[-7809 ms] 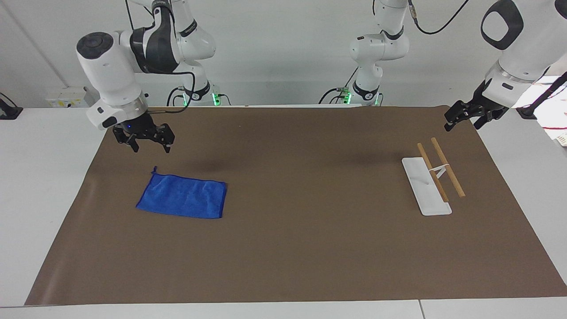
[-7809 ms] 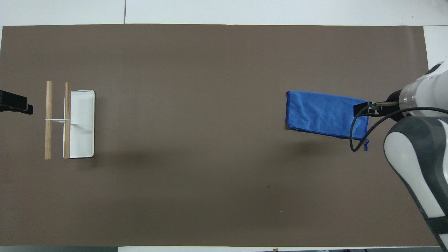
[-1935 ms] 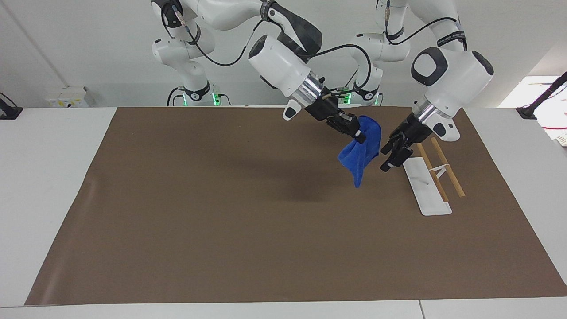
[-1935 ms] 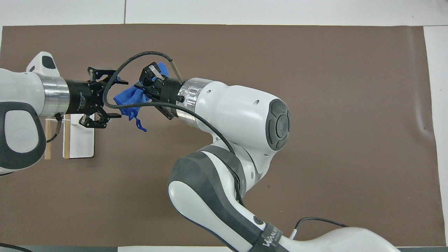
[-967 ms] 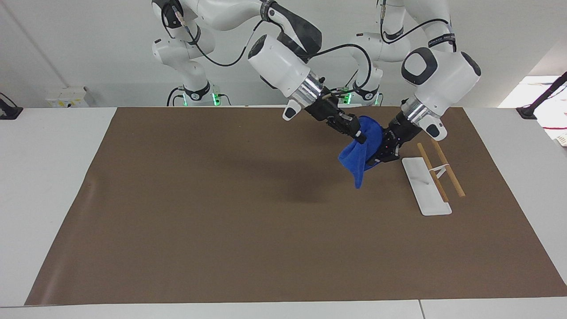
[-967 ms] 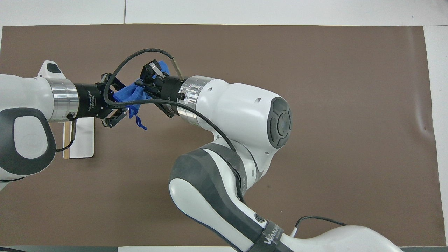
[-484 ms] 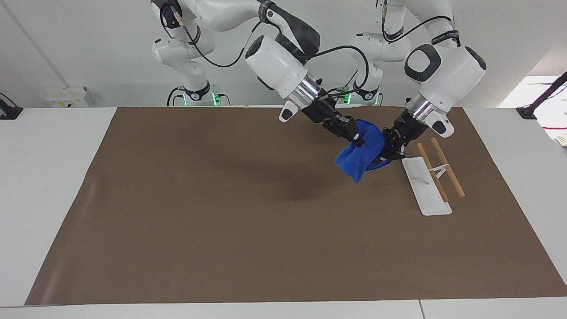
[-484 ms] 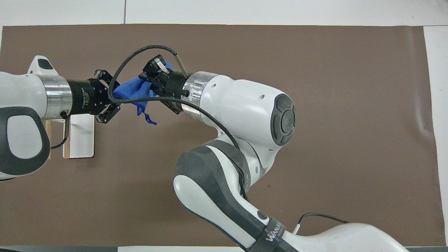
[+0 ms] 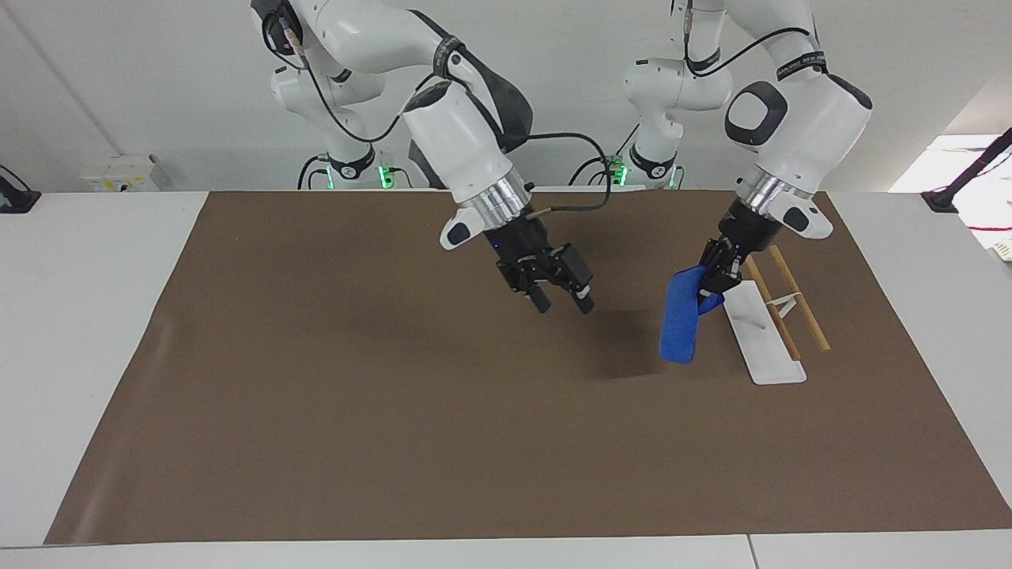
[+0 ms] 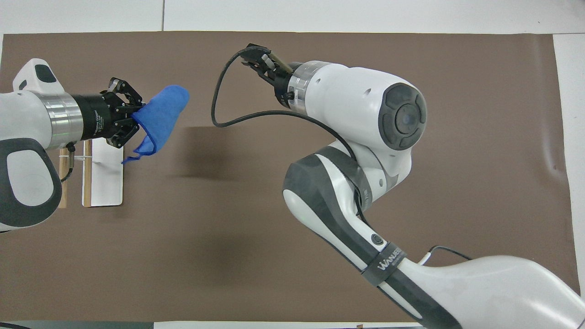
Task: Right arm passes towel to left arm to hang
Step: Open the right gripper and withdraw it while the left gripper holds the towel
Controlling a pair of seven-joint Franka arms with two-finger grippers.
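Overall: brown mat (image 9: 395, 442), white table (image 9: 79, 316); left tool (image 9: 709, 286) clamps towel (image 9: 678, 324), right tool (image 9: 563, 300) spread, empty.

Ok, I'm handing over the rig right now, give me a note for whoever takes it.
Left gripper: shut on the towel, which hangs in the air beside the rack.
Right gripper: open, empty, over the mat's middle.
Done: pickup and handover.
Left: drape the towel over the rack's wooden bars, then let go.
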